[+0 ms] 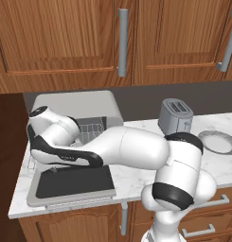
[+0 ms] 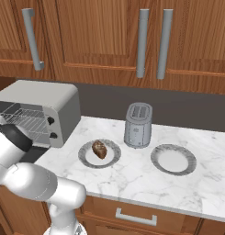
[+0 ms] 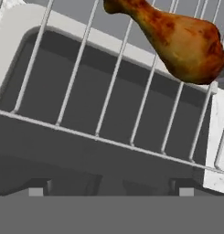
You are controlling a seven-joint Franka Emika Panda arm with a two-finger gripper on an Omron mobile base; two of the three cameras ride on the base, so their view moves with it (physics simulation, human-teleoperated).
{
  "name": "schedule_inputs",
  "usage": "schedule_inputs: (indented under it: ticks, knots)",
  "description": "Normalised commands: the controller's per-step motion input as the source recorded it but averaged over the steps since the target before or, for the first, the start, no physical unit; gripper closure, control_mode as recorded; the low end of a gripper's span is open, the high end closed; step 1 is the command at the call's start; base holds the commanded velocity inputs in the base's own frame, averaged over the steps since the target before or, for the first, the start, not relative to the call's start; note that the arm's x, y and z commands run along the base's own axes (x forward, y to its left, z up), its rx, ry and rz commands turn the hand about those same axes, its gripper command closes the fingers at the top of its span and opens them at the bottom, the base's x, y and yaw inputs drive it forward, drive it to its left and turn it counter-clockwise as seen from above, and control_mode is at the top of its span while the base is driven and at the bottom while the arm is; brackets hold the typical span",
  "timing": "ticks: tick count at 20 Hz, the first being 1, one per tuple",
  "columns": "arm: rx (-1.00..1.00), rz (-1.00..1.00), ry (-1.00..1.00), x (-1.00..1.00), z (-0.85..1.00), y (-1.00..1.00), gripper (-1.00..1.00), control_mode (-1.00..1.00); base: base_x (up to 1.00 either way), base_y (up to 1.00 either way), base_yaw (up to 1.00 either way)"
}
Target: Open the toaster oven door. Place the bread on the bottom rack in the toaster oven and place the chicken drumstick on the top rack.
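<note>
1. The oven (image 2: 45, 103) stands at the counter's left end, its door (image 1: 72, 186) dropped flat across the front, so its mouth is open to the front.
2. The arm (image 1: 131, 149) reaches across the door into the opening, filling much of that approach.
3. In the hand view a drumstick (image 3: 177, 39) lies on a wire rack (image 3: 99, 100), blocking the upper right; the bars to its left are bare.
4. A toaster (image 2: 138, 125) stands between a plate with bread (image 2: 99, 149) and a bare plate (image 2: 173, 159); open marble lies before them.
5. Cabinets (image 2: 109, 36) hang above the counter.
</note>
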Motion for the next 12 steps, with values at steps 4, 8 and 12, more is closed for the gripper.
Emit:
schedule_inputs:
  ticks: [4, 8, 12]
  knots:
    - [0.00, -0.38, 0.00, -0.10, -0.16, -0.03, -1.00, -1.00, 0.00, 0.00, 0.00]
    - [0.00, -0.30, 0.00, -0.06, -0.38, -0.01, -1.00, -1.00, 0.00, 0.00, 0.00]
    - [0.00, -0.18, -0.01, 0.19, -0.41, 0.00, -1.00, -1.00, 0.00, 0.00, 0.00]
